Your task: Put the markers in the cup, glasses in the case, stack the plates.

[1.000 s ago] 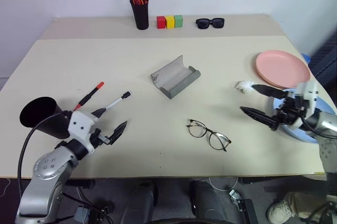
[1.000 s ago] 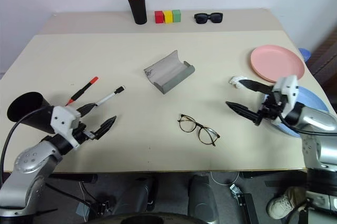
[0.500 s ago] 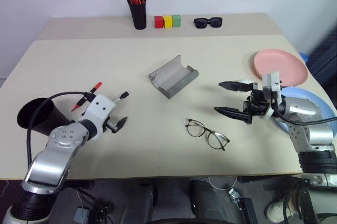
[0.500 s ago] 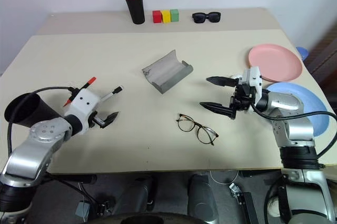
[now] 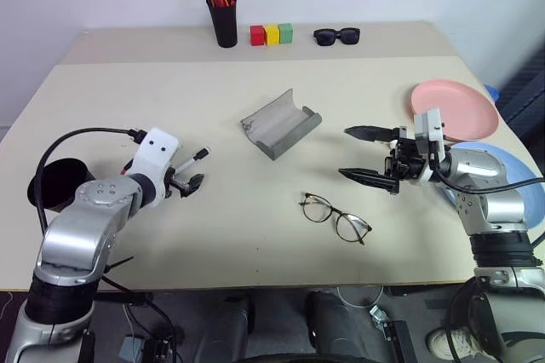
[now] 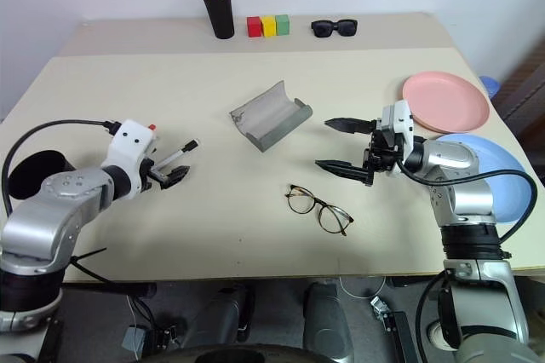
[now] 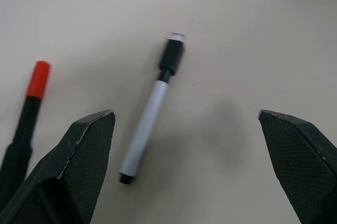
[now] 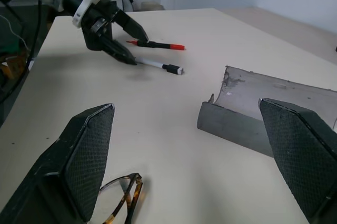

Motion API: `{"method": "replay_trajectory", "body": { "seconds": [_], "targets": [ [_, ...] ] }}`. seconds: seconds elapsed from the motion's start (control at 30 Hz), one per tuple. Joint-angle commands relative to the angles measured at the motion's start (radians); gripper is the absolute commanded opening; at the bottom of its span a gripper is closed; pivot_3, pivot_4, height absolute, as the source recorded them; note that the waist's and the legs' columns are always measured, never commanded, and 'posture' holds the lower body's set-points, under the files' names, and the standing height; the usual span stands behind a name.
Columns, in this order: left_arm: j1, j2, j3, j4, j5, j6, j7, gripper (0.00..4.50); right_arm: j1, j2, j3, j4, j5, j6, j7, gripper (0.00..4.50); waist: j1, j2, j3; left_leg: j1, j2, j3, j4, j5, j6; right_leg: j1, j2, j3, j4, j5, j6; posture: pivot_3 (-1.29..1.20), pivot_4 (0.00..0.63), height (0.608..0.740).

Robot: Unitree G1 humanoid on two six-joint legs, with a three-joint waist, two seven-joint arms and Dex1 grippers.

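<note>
Hovering left gripper (image 7: 184, 171) over white marker (image 7: 150, 113), fingers apart.

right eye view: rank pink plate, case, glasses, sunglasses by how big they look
1. pink plate
2. case, a little smaller than the plate
3. glasses
4. sunglasses; they sit farthest from the camera, so their true size against the glasses is unsure

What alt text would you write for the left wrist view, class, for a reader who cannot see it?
The open left gripper hangs over a beige table, its two black fingers flanking a white marker with a black cap. A black marker with a red cap lies beside it, apart.
</note>
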Motion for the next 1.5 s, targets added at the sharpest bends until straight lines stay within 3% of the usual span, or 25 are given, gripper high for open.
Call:
{"method": "replay_trajectory", "body": {
  "seconds": [0.03, 0.6, 0.83, 1.5],
  "targets": [
    [-0.064, 0.013, 0.026, 0.037, -0.023, 0.081, -0.002, 4.50, -0.023, 0.008, -0.007, 0.007, -0.001, -0.026, 0.013, 4.47, 0.000, 0.000, 0.000, 0.000, 0.000, 0.000, 0.000, 0.000, 0.000, 0.000, 0.000, 0.000, 0.000, 0.000, 0.000, 0.00, 0.150, 0.740],
    [-0.292, 0.132, -0.146, 0.359, -0.062, 0.069, -0.196, 4.50, -0.004, 0.005, -0.006, -0.044, 0.007, 0.006, 0.003, 4.47, -0.002, -0.001, 0.000, 0.000, 0.000, 0.000, 0.000, 0.001, -0.001, -0.001, 0.000, 0.000, 0.001, 0.000, 0.000, 0.00, 0.150, 0.740],
    [-0.352, 0.162, -0.236, 0.499, -0.028, -0.014, -0.277, 4.50, -0.004, 0.003, -0.001, -0.066, 0.007, 0.031, -0.001, 4.47, -0.003, -0.001, 0.000, 0.000, 0.000, 0.000, 0.000, 0.001, -0.001, -0.001, 0.000, 0.000, 0.002, 0.000, 0.000, 0.00, 0.150, 0.740],
    [-0.526, 0.120, -0.439, 0.837, 0.116, -0.189, -0.465, 4.50, -0.043, 0.023, 0.027, -0.153, 0.013, 0.115, -0.077, 4.47, 0.000, -0.001, 0.000, 0.000, -0.002, 0.000, 0.002, 0.001, -0.002, -0.001, 0.000, 0.000, 0.005, 0.000, 0.001, 0.00, 0.150, 0.740]
  ]
}}
